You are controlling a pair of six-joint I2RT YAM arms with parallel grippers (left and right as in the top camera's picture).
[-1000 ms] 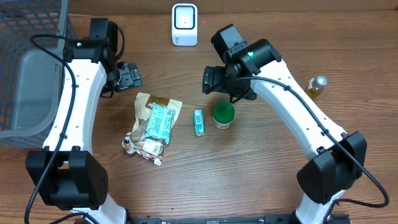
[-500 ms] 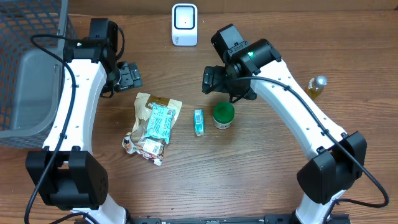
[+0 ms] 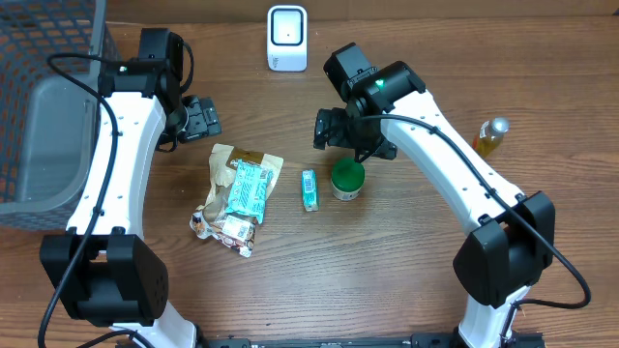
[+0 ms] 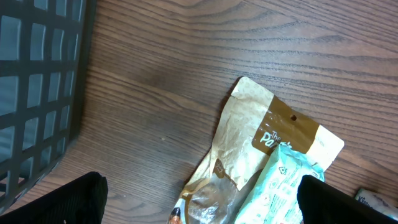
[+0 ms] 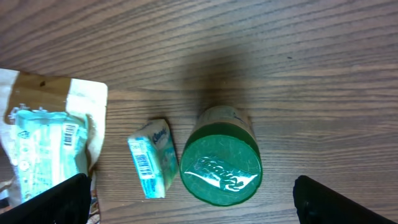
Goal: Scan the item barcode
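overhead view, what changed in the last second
The right gripper moved down a little, open, near the green-lidded jar. Nothing was taken hold of or let go. The left gripper, also open, did not move, and the jar, tissue pack, snack bags, scanner and bottle lie as before.

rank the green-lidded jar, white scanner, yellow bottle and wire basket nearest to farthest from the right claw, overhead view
From the right claw:
1. green-lidded jar, right beside it
2. white scanner, top centre
3. yellow bottle, right edge
4. wire basket, far left
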